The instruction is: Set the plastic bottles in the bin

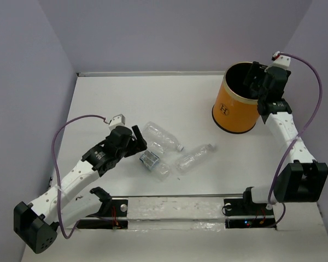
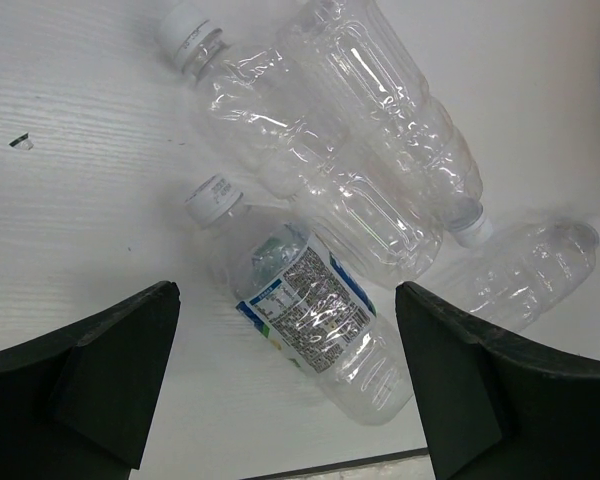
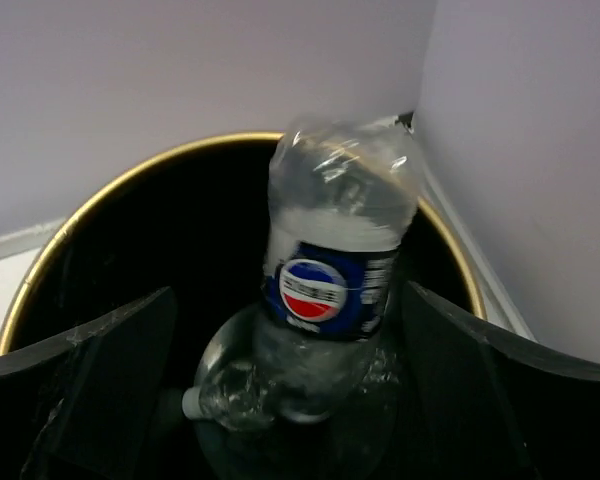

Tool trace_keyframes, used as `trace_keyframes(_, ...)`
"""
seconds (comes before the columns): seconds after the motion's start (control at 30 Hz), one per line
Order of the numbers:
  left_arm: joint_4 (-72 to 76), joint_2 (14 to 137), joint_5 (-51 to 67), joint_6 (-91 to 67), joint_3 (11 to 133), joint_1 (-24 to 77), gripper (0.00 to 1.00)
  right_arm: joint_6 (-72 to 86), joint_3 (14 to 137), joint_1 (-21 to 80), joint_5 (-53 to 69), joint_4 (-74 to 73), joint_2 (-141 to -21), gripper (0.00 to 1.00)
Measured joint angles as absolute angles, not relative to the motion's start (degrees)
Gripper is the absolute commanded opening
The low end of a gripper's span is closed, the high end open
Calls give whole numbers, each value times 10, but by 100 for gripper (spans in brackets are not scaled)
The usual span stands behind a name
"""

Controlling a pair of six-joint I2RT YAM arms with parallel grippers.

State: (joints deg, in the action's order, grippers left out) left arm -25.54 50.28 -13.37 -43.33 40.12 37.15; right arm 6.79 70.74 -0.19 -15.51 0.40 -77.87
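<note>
Several clear plastic bottles lie in a loose cluster mid-table: three unlabelled ones and a labelled one (image 1: 149,160). My left gripper (image 1: 140,142) hovers at the cluster's left edge, open. In the left wrist view the labelled bottle (image 2: 315,320) lies between the wide jaws of that gripper (image 2: 285,300), untouched, with other bottles (image 2: 380,130) beyond it. The orange bin (image 1: 232,106) stands at the back right. My right gripper (image 1: 255,82) is over its mouth, open. A blurred blue-and-red-labelled bottle (image 3: 340,260) sits free between its fingers (image 3: 450,370), above another bottle (image 3: 240,390) in the bin.
Walls close in the table at the back, left and right. The bin's pale rim (image 3: 110,175) sits close to the back right corner. A dark strip (image 1: 175,196) runs along the table's near edge by the arm bases.
</note>
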Motion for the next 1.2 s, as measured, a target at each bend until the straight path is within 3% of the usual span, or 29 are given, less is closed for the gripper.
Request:
trace_keyframes(0.27,-251,509,-142,-383,432,371,99,100,710,24,-22,-51,-735,100)
trace_keyframes(0.4,-191,495,-156,-323,474,371,99,129,677,168,54,-4,-682,100)
trace_keyframes(0.5,-135,456,-174,-278,479,371,99,138,629,330,86,29,-679,100)
trace_keyframes(0.77,-68,394,-262,-191,492,371,99,155,553,560,51,-4,-772,99)
trace_keyframes(0.97,-58,351,-322,-172,470,355,99,158,584,620,12,-23,-862,99)
trace_keyframes(1.2,-57,317,-354,-170,451,331,99,139,676,639,-32,-84,-964,91)
